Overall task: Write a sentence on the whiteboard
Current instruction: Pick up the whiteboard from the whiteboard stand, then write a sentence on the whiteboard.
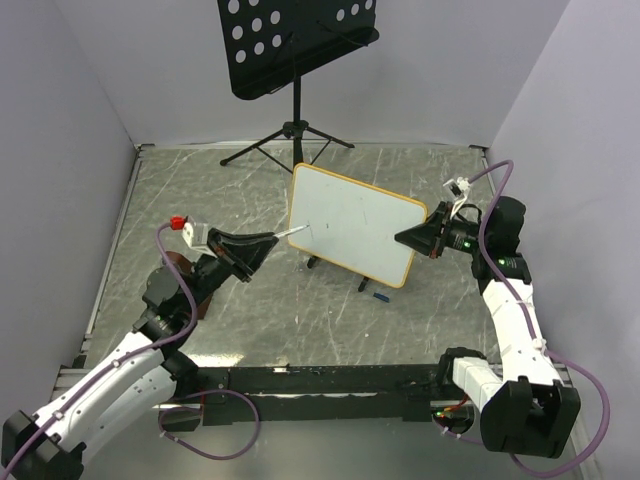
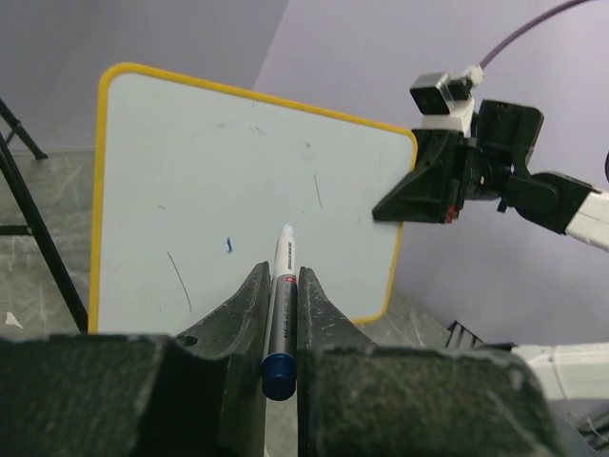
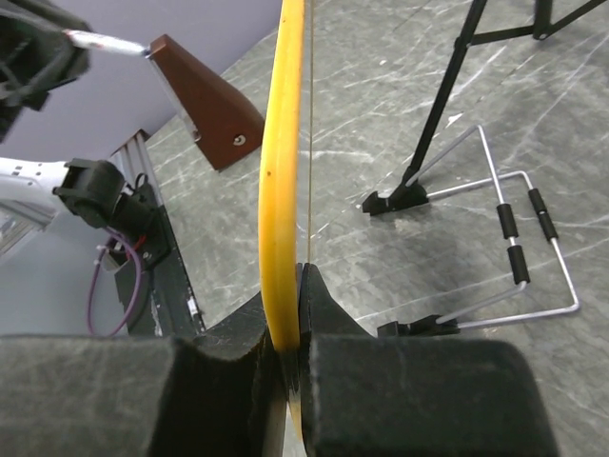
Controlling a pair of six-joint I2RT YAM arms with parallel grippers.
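Observation:
The whiteboard [image 1: 350, 225] stands upright mid-table, white with a yellow-wood frame. My left gripper [image 1: 262, 243] is shut on a blue-capped marker [image 1: 290, 232], whose tip is at the board's left part. In the left wrist view the marker [image 2: 284, 249] points at the board [image 2: 219, 162] from between my closed fingers [image 2: 252, 305]. No sentence shows on the board, only a small blue mark [image 2: 229, 246] and faint old streaks. My right gripper [image 1: 412, 238] is shut on the board's right edge. In the right wrist view the frame [image 3: 284, 171] is seen edge-on, clamped in my right gripper [image 3: 290, 314].
A black perforated music stand [image 1: 296, 40] on a tripod stands behind the board. A small blue cap [image 1: 381, 295] lies on the table in front of the board. The board's wire foot [image 3: 514, 238] and a brown wedge-shaped object [image 3: 209, 105] show in the right wrist view.

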